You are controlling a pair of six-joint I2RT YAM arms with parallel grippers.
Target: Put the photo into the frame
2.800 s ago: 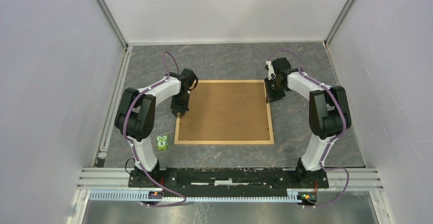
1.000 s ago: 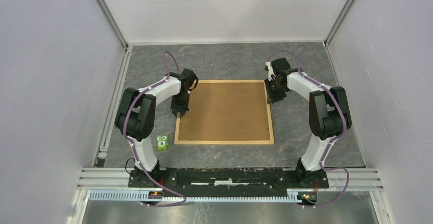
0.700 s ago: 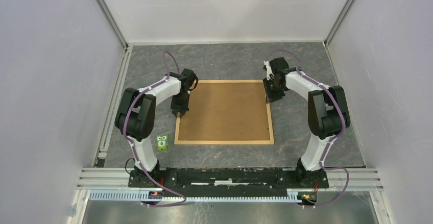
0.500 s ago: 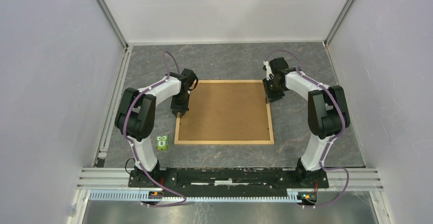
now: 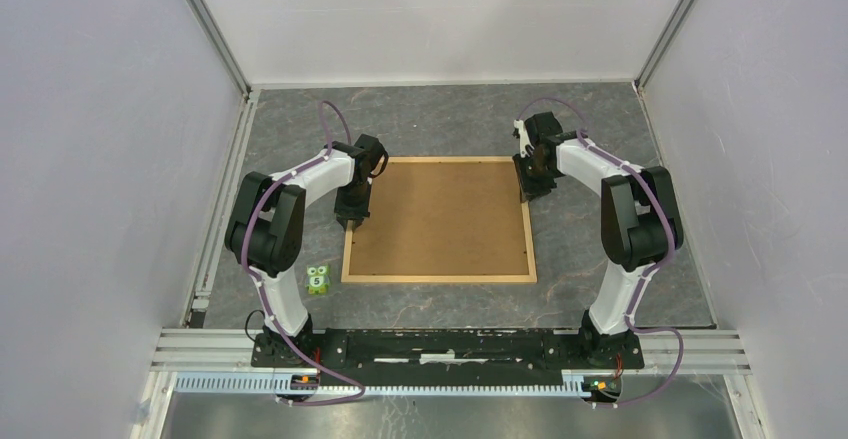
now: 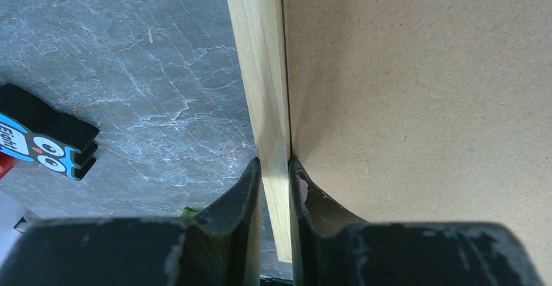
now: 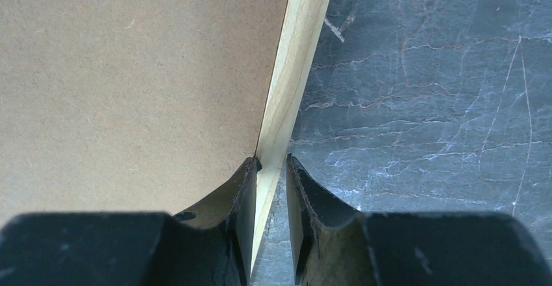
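Observation:
The frame (image 5: 440, 279) of light wooden strips lies flat mid-table, and a plain brown backing board (image 5: 440, 217) fills its inside. The photo is hidden. My left gripper (image 5: 352, 221) points down at the frame's left strip. In the left wrist view this gripper (image 6: 275, 162) is shut on the strip (image 6: 260, 71), with one finger against each side. My right gripper (image 5: 527, 195) stands over the right strip near the far corner. In the right wrist view it (image 7: 272, 159) straddles the strip (image 7: 303, 38), narrowly open: the inner finger touches the wood and the outer finger stands off it.
A small green owl block (image 5: 318, 279) sits on the table just left of the frame's near-left corner. A black-and-blue owl block (image 6: 45, 146) lies left of the left strip. Aluminium rails and white walls enclose the grey marbled table (image 5: 440, 119).
My right gripper has barely moved over the frame's right strip. The left gripper, frame and backing board have not moved.

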